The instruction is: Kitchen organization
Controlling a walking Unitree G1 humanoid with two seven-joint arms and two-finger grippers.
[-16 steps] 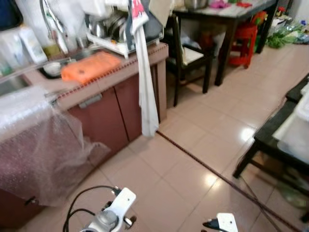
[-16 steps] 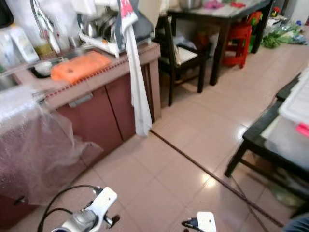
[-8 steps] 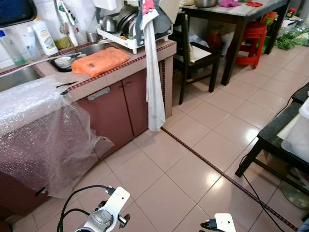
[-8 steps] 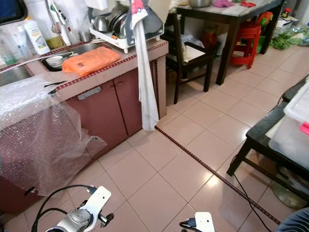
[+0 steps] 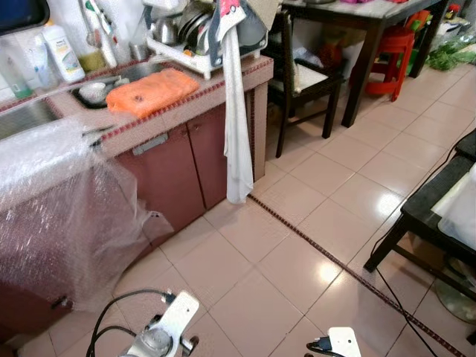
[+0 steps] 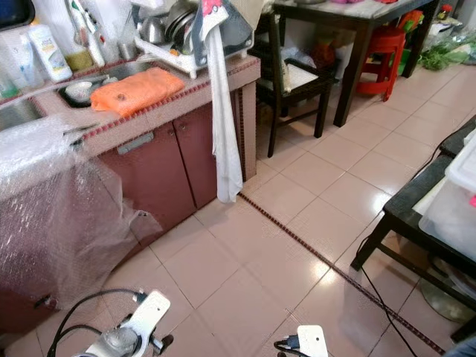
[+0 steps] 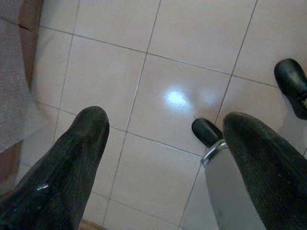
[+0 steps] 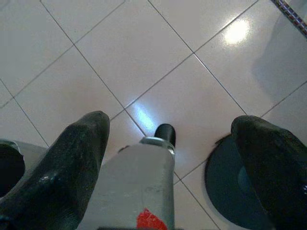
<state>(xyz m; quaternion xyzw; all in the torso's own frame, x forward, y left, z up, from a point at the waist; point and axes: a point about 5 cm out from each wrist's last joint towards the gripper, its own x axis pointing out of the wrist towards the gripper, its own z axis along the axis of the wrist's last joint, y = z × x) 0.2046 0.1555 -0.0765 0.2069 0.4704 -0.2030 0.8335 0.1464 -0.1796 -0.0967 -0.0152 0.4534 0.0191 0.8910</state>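
**Pink tile underfoot, counter off to my left**

Pink floor tiles point(image 5: 297, 260) lay under both arms while I looked down at the kitchen. My left gripper point(image 7: 163, 158) hung low over the floor with its two fingers spread wide and nothing between them. My right gripper point(image 8: 172, 158) hung the same way, fingers parted and empty, above bare tile.

Ahead on my left stood the counter point(image 5: 186, 111), with red-brown cabinet doors beneath it. An orange cloth point(image 5: 149, 89) lay flat on top, just beside the sink point(image 5: 30, 119). Behind the cloth sat a dish rack point(image 5: 197, 37) full of metal pots, and a white towel point(image 5: 238, 126) hung from that end down past the doors. Bubble wrap point(image 5: 67, 208) draped over the counter's near end and reached toward the floor. Bottles point(image 5: 56, 52) stood behind the sink. Farther back were a dark chair point(image 5: 301, 74), a table point(image 5: 357, 18) and a red stool point(image 5: 390, 59).
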